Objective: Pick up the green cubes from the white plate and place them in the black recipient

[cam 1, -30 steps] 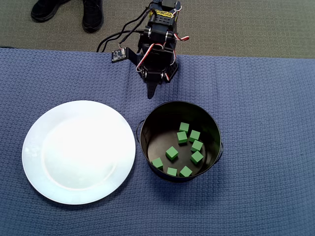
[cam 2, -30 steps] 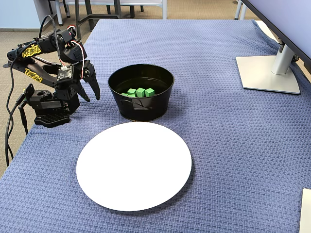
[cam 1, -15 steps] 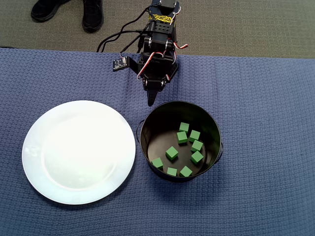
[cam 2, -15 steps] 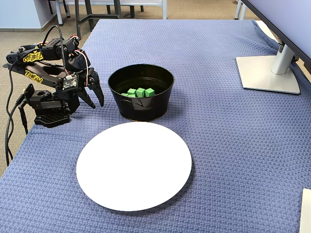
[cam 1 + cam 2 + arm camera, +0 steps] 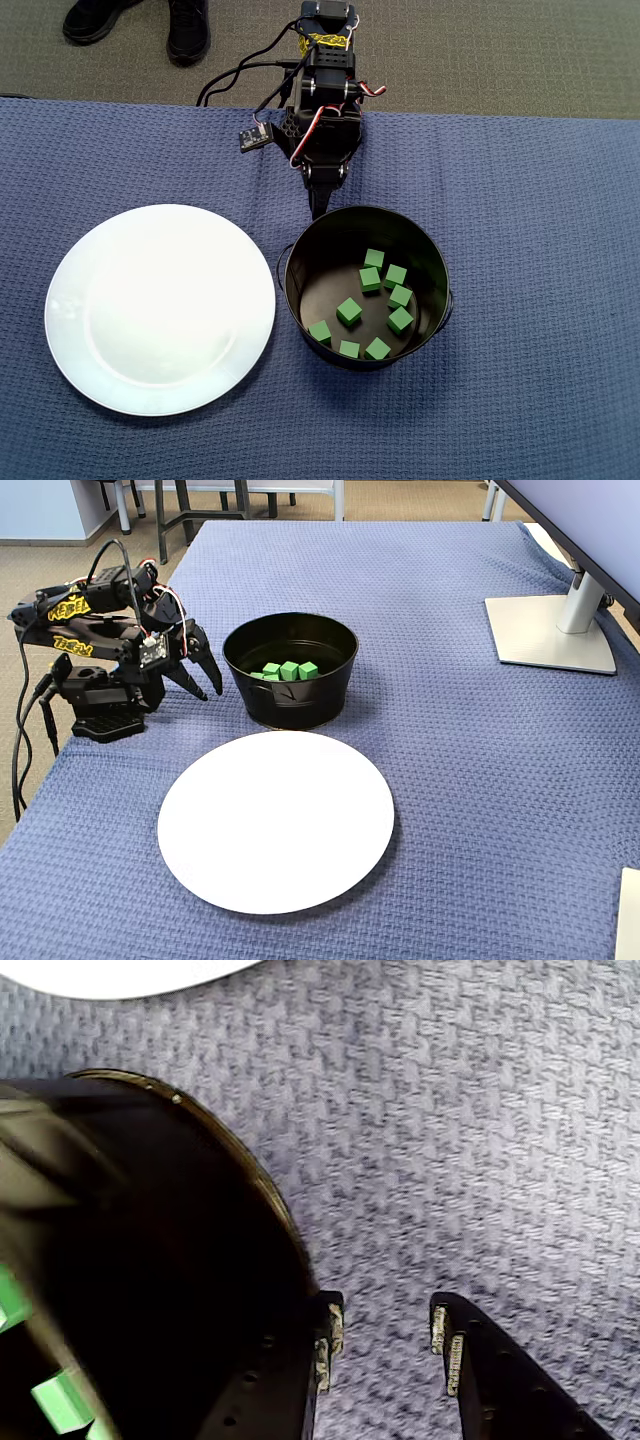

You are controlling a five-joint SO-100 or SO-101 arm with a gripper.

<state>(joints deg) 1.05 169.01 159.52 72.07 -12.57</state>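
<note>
Nine green cubes (image 5: pixel 371 281) visible in the black pot (image 5: pixel 330 225), white plate (image 5: pixel 160 308) bare beside it. Fingers (image 5: pixel 445 1345) apart, holding nothing, just outside the pot's wall.

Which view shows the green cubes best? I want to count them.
The overhead view: it looks straight into the black pot, where nine green cubes lie spread on the bottom. The fixed view shows only a few above the rim. The wrist view catches blurred green bits at its lower left edge.
</note>
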